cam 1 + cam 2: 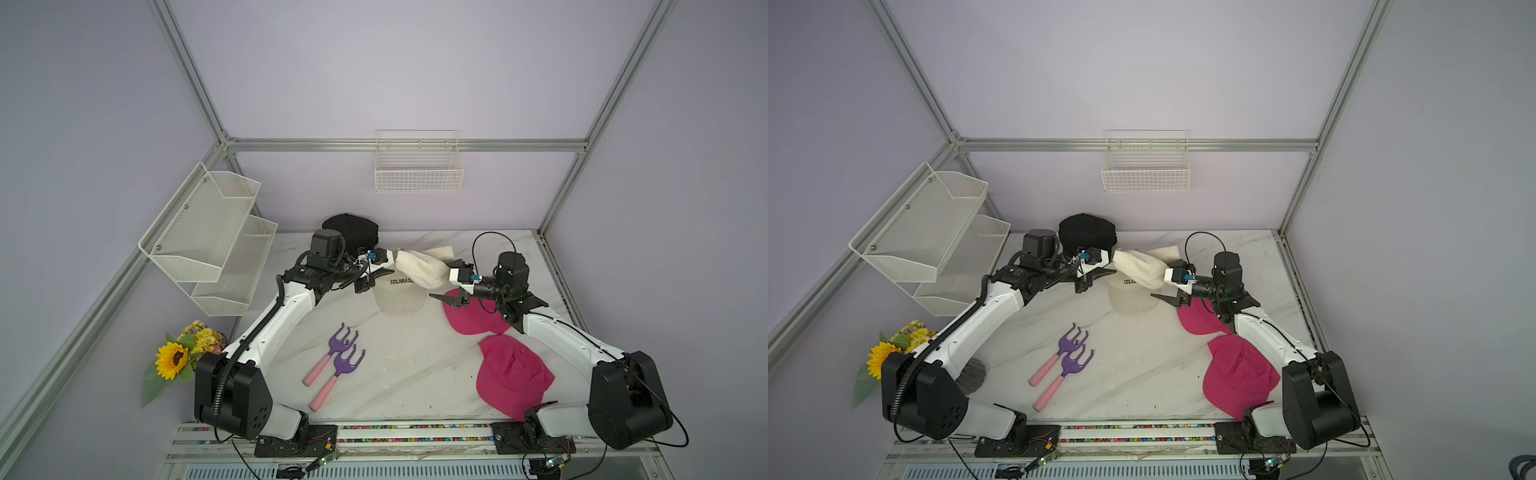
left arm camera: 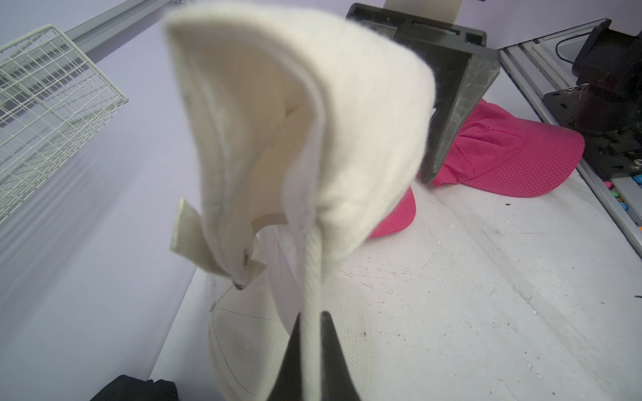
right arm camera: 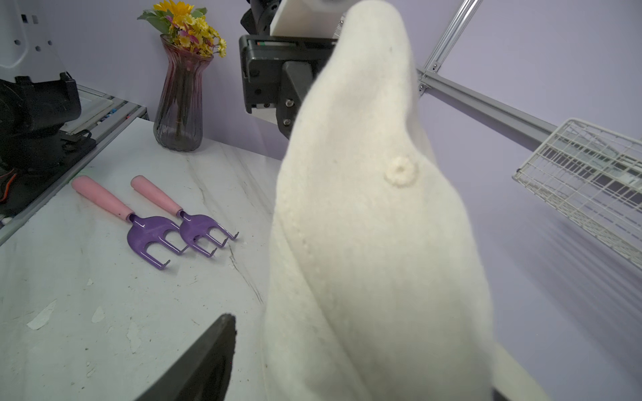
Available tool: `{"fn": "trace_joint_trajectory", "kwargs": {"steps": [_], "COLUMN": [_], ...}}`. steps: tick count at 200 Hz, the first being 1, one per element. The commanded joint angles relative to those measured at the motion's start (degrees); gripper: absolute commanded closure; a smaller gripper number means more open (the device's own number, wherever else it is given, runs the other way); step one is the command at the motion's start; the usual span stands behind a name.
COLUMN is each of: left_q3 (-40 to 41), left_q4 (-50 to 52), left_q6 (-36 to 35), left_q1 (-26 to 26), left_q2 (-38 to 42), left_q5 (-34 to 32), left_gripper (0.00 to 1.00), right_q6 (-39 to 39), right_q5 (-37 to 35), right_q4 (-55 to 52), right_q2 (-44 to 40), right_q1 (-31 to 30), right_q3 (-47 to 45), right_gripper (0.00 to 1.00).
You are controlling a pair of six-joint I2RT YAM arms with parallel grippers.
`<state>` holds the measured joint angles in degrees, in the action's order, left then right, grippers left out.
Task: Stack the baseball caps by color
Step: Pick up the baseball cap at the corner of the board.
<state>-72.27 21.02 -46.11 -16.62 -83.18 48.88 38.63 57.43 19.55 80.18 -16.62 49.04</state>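
A cream cap [image 1: 419, 266] [image 1: 1138, 266] hangs in the air between both arms. My left gripper [image 1: 394, 262] [image 2: 311, 316] is shut on its edge. My right gripper [image 1: 441, 279] stands open around the cap's other end; one dark finger [image 3: 208, 357] shows apart from the fabric, the other is hidden behind it. Below lies a cream cap lettered COLORADO [image 1: 399, 297] [image 2: 250, 347]. A black cap [image 1: 353, 230] sits at the back behind the left arm. Two pink caps [image 1: 473, 320] [image 1: 511, 374] lie at the right, under and beside the right arm.
Two purple hand rakes with pink handles [image 1: 332, 365] lie at the front centre. A vase of flowers [image 1: 183, 353] stands at the front left. A mesh shelf [image 1: 212, 237] hangs on the left wall. A wire basket [image 1: 417, 166] hangs on the back wall.
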Motion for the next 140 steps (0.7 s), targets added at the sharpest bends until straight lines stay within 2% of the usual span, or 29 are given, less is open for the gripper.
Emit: {"fn": "trace_joint_trajectory", "kwargs": {"steps": [1,37,73,110,140], "left_q3": [-1.9,-2.27,-1.75,-1.52,-1.11], "left_q4": [-0.09,-2.7,-7.26,-8.0,-7.65], "left_q6": [-0.64,0.79,4.2,5.47,5.17], "left_q1": [0.19,0.46,0.89,1.58,1.85], "left_q2": [0.51,-1.44,-2.69,-2.58,-2.17], "left_q5": [3.96,-3.61,-6.35,-2.66,-2.2], "left_gripper": [1.0,1.0,1.0,1.0,1.0], "right_q6": [0.6,3.65,-0.4,-2.31,0.6], "right_q5": [0.57,3.65,2.93,-0.96,-4.62], "right_q4": [0.04,-5.42,-2.09,1.36,-2.7], "right_q2": [3.08,0.68,-5.26,-7.21,-5.5], "right_q1": [-0.76,-0.8,-0.88,-1.13,-1.1], "right_q3": [2.35,2.69,-2.1,-4.74,-3.13], "right_gripper": [0.25,0.34,0.5,0.5,0.46]}}
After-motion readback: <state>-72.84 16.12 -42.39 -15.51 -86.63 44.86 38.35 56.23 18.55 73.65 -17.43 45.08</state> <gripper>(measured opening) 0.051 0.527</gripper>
